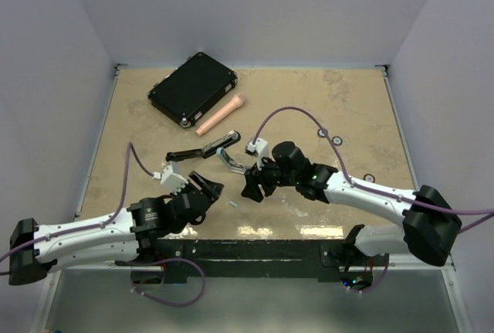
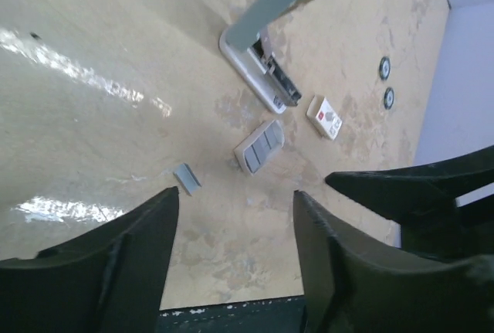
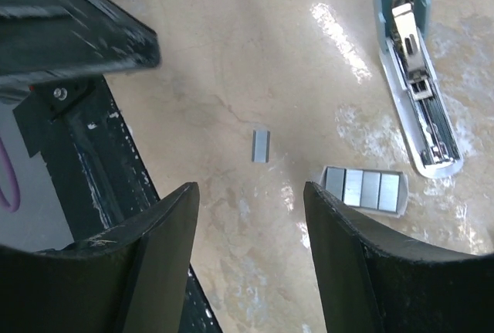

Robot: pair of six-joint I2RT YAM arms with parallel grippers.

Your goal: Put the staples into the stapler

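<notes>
Near edge: the tan table (image 1: 309, 93) ends at a black rail (image 1: 255, 249) just behind both sets of jaws. In the right wrist view the rail runs close beside one finger.
Walls: pale walls (image 1: 255, 8) close the far side and both flanks, well apart from the jaws.
Open room: bare, glossy table lies on the outer side of the left jaws (image 2: 234, 205). On their inner side the right jaws (image 3: 251, 194) face them from near, with a dark finger at the edge of the left wrist view.
Left jaws: spread wide, nothing between them.
Right jaws: spread wide, holding nothing.
Staples, place: the staples (image 3: 261, 145) lie flat on the table between the two sets of jaws and touch neither. They sit straight ahead of the right jaws' gap and just off the tip of one left finger (image 2: 131, 256).
Staples, make: a small, thin, grey metal rectangle with a dull sheen.
Stapler: the grey stapler (image 3: 421, 109) lies beyond the staples, hinged open, its smooth arm raised and its metal channel exposed.
Segmented block: a grey, round-cornered block (image 3: 364, 190) of side-by-side panels lies between the staples and the stapler's front end, just beside that end.
Farther off: a black stapler (image 1: 193, 151), a pink cylinder (image 1: 221, 114), a black case (image 1: 193, 90), small black rings (image 1: 338, 141) and a white card (image 2: 325, 117).
</notes>
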